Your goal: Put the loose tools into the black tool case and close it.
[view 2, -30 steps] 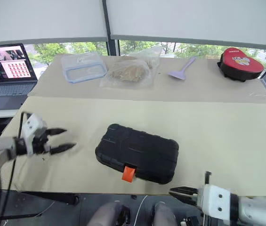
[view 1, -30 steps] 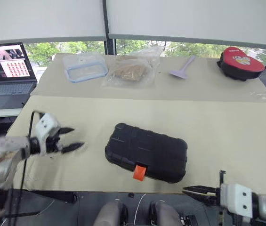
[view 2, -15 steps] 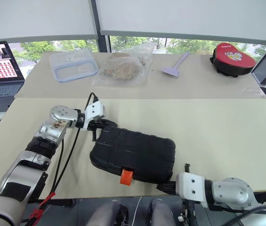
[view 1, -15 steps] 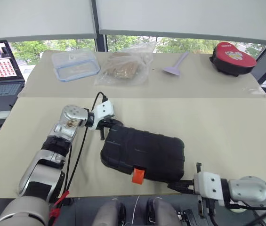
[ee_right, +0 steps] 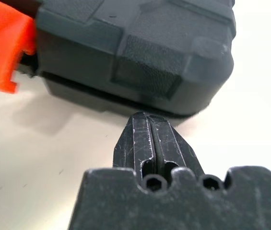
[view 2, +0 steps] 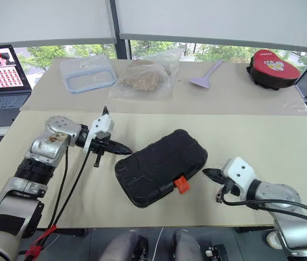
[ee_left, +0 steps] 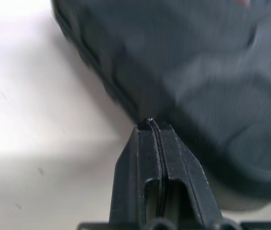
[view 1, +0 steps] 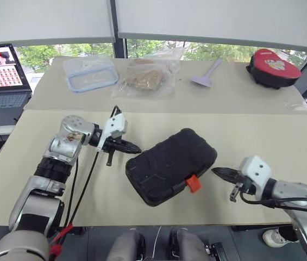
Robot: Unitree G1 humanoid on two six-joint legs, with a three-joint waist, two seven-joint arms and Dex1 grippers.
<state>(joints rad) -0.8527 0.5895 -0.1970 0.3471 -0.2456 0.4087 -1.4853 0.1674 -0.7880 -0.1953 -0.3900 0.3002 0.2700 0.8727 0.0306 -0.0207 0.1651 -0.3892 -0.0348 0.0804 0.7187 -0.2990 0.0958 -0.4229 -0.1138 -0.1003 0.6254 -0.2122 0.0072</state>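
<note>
Left gripper and right gripper, fingers together, flank the black tool case.

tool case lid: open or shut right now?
Shut. The black tool case lies flat on the table, lid down on its base, the orange latch at its front edge.

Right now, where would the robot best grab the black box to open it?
Probably at the orange latch on the black tool case's near long edge, coming from the robot's own side. The latch sticks out from the closed lid, so it is the one small part fingers can catch. The case lies flat and slanted; its wide body looks too big to pinch.
</note>
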